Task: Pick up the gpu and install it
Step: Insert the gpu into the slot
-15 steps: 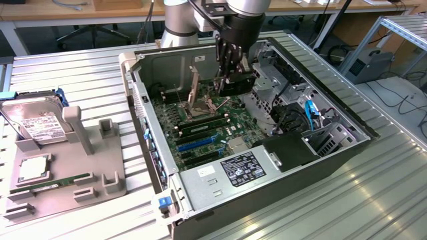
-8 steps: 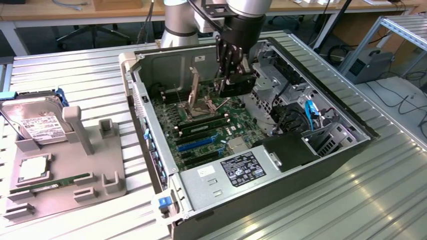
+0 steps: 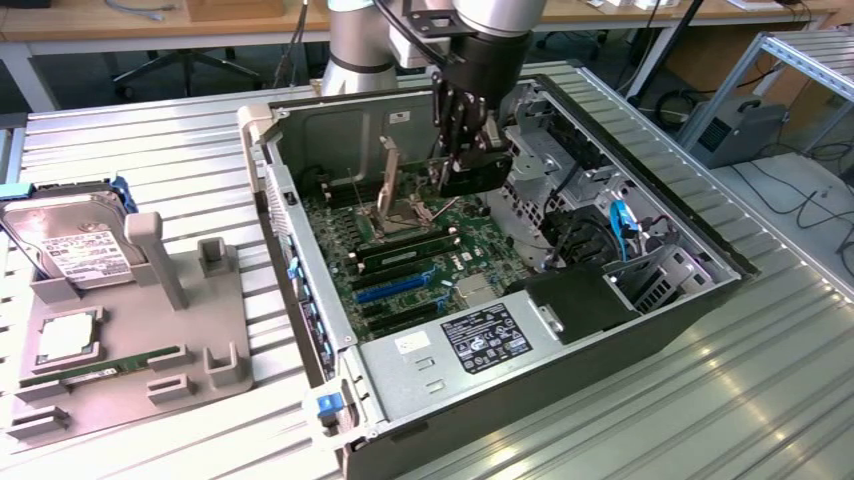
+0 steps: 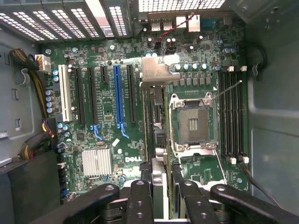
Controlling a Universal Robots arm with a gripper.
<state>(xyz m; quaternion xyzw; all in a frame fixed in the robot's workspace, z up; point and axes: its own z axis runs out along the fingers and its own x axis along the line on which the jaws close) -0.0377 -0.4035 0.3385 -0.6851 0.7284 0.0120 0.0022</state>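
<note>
- A ribbed metal bench (image 3: 160, 150) carried an open computer case (image 3: 694, 300) with its motherboard (image 4: 103, 116) exposed. At the exterior view's left, a grey fixture held a hard drive (image 3: 67, 250) and a memory stick (image 3: 107, 365).
- Risk, as we judged it: the gpu (image 3: 478, 180) hung above the board between the blue slot (image 4: 119, 98) and the uncovered CPU socket (image 4: 194, 123). A descent off the slot line could grind its edge connector into board components or the socket pins. The silver end bracket could also snag the case's rear wall.
- Pincer (image 4: 163, 196): partly closed and clamped on the gpu, which we saw edge-on with a finger on each face.
</note>
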